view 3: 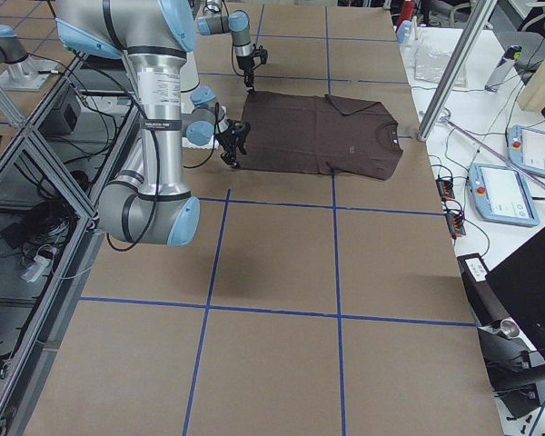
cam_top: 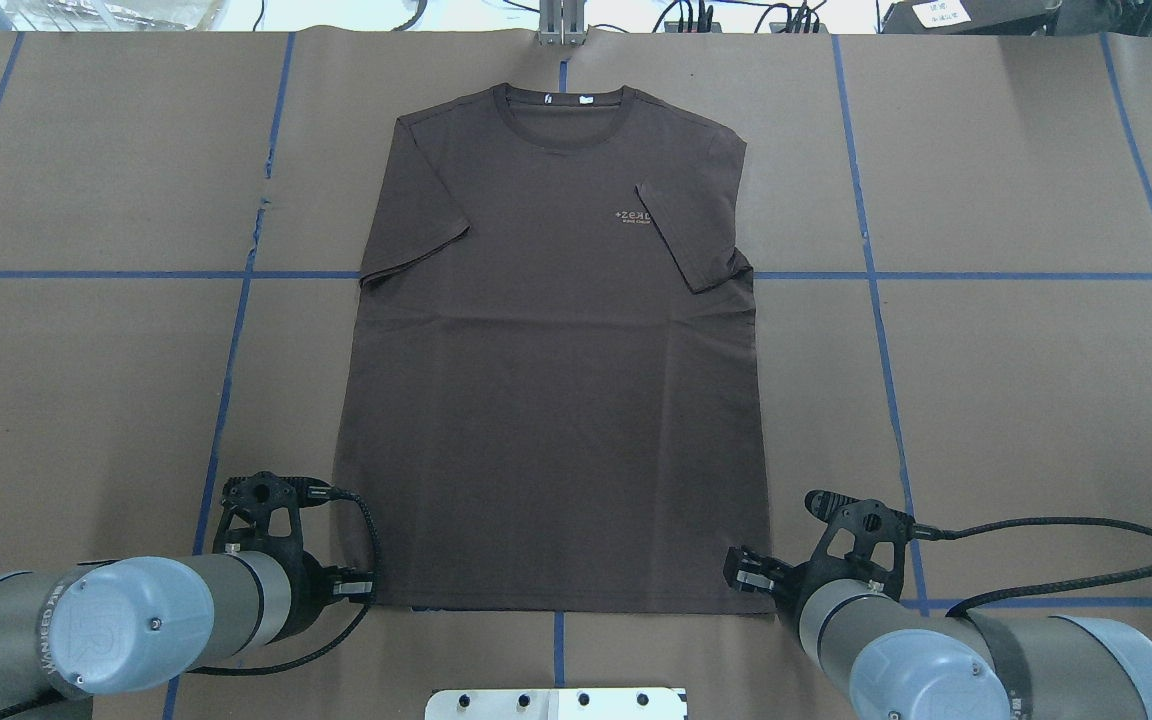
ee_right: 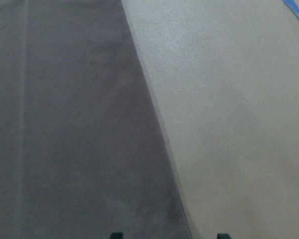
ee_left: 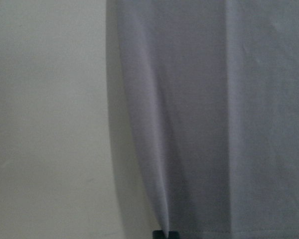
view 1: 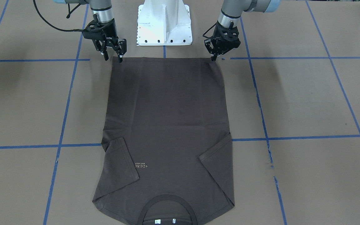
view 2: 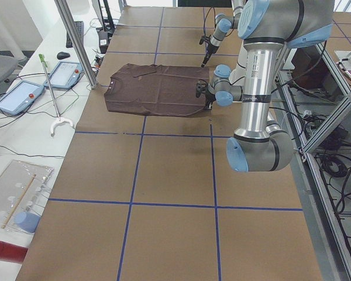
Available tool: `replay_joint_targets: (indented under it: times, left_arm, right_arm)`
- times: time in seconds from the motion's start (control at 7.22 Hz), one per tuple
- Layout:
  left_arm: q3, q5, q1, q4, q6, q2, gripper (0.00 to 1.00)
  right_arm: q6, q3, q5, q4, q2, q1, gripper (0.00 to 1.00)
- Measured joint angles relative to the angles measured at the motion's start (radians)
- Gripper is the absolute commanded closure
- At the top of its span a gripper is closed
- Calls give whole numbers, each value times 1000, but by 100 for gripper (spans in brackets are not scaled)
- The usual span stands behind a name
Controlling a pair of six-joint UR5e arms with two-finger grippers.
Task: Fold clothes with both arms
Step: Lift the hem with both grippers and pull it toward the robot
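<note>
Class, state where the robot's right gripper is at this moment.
In the overhead view the black two-fingered right gripper is at the lower right, open over the near hem corner of the dark brown short-sleeved T-shirt.

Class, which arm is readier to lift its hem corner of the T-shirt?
Left, probably. The left gripper looks pinched shut on a hem corner of the T-shirt, with cloth puckering toward it. The right gripper is open, straddling the side edge.
</note>
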Motion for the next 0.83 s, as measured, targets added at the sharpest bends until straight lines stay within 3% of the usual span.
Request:
replay_joint_targets:
  times: [0.55,0.69,0.83]
  left_arm:
    - [0,17,0,-1,1,-5,100]
    - [0,18,0,-1,1,-5,100]
    - [-1,19,0,-1,1,-5,100]
  right_arm:
    - [15,-8,-9,1,-24,-39,41]
    - [16,-10,-10,1,-27,-48,48]
    - [18,-10,-11,1,-27,-53,61]
